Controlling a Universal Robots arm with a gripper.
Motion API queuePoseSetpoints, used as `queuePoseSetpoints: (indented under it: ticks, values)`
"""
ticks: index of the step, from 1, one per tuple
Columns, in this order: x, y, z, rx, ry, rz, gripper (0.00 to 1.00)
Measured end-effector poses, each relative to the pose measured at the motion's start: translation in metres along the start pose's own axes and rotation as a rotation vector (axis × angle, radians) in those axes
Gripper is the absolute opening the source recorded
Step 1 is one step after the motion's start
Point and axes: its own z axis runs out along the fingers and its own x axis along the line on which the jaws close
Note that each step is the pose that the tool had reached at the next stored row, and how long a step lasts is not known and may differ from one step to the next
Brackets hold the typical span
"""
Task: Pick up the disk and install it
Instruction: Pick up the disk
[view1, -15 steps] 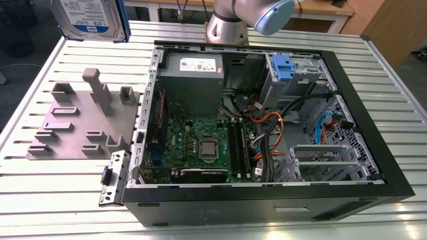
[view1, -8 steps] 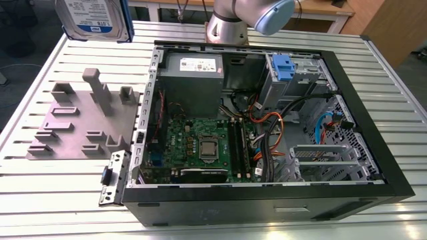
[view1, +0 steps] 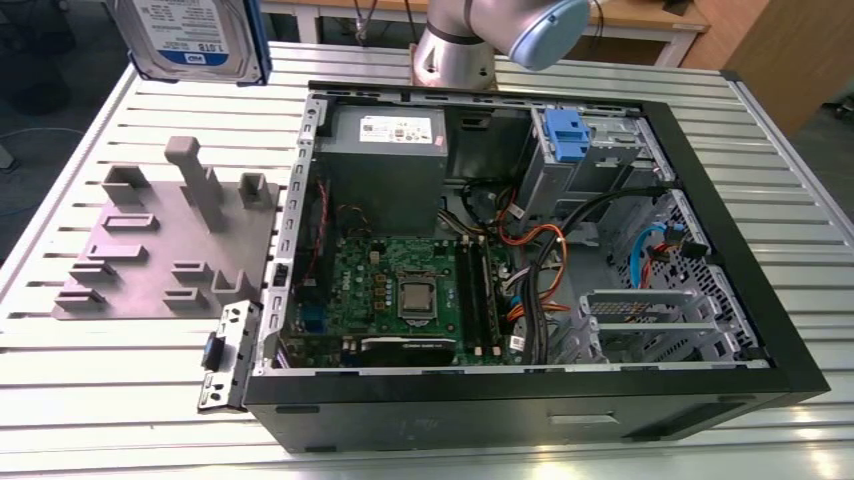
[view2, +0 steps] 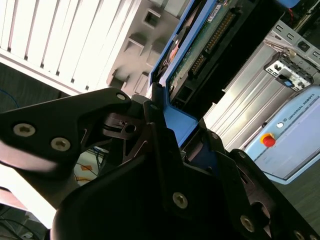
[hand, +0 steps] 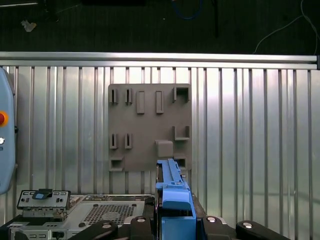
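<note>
My slatted metal table (view1: 80, 400) carries the open computer case (view1: 534, 410), which lies on its side with the motherboard (view1: 400, 285) exposed. On the exterior view's left, just beside the case, sits the grey fixture plate (view1: 147, 260). My arm (view1: 461, 40) rises behind the case. The disk (view1: 194, 35) hangs in the air at the exterior view's upper left, label side facing the camera, above the table's far corner and well apart from the drive cage (view1: 607, 150) with its blue latch (view1: 566, 135). In the second wrist view my gripper (view2: 159, 117) is pinching the disk by its blue caddy rail (view2: 182, 125), black fingers (view2: 150, 112) pressed against both sides.
</note>
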Motion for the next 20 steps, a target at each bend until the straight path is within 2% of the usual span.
queuePoseSetpoints:
  ticks: [20]
  values:
    - [-0.0001, -0.0108, -0.0001, 0.0000, 0.0000, 0.000, 0.36]
